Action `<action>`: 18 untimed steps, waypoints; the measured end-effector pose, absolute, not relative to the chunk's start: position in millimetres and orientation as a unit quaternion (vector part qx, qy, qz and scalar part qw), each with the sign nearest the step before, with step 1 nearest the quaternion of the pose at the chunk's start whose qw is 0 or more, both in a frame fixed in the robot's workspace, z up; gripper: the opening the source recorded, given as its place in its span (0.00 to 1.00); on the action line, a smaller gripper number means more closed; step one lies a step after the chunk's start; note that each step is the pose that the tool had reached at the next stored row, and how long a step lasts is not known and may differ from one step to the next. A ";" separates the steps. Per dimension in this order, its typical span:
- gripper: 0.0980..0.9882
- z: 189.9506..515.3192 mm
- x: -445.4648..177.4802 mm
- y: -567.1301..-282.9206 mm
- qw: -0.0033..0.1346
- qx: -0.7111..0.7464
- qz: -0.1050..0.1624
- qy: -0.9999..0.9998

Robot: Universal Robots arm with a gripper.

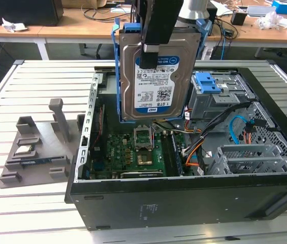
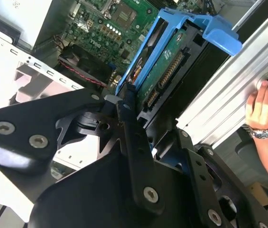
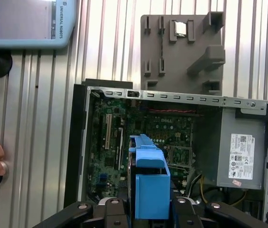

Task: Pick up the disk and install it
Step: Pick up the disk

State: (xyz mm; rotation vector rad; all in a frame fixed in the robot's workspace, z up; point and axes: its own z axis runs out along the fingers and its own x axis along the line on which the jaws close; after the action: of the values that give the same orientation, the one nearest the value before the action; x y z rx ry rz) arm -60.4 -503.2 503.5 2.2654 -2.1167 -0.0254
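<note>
The disk (image 1: 156,76), a silver drive with a white-and-blue label in a blue carrier bracket, hangs upright above the open computer case (image 1: 184,195). My gripper (image 1: 153,47) is shut on its top edge, a black finger pressing the labelled face. In the second wrist view the black fingers (image 2: 134,133) clamp the disk (image 2: 164,71) on both sides, its connector edge showing. In the first wrist view the carrier (image 3: 150,185) is seen end-on over the motherboard (image 3: 143,137).
A drive bay with a blue latch (image 1: 206,81) sits at the case's far right in the exterior view. The grey power supply (image 3: 240,152) fills one corner. A grey fixture (image 1: 31,147) lies beside the case. A person's hand (image 2: 266,102) rests at the table edge.
</note>
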 end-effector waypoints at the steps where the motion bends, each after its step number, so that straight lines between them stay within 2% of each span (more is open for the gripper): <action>1: 0.30 503.1 -58.3 -503.2 0.020 0.731 -0.008 -0.683; 18: 0.30 502.1 -27.8 -503.2 0.021 0.730 -0.008 -0.683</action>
State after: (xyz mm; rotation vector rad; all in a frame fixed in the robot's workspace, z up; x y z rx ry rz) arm -27.8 -503.2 502.1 2.2653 -2.1167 -0.0253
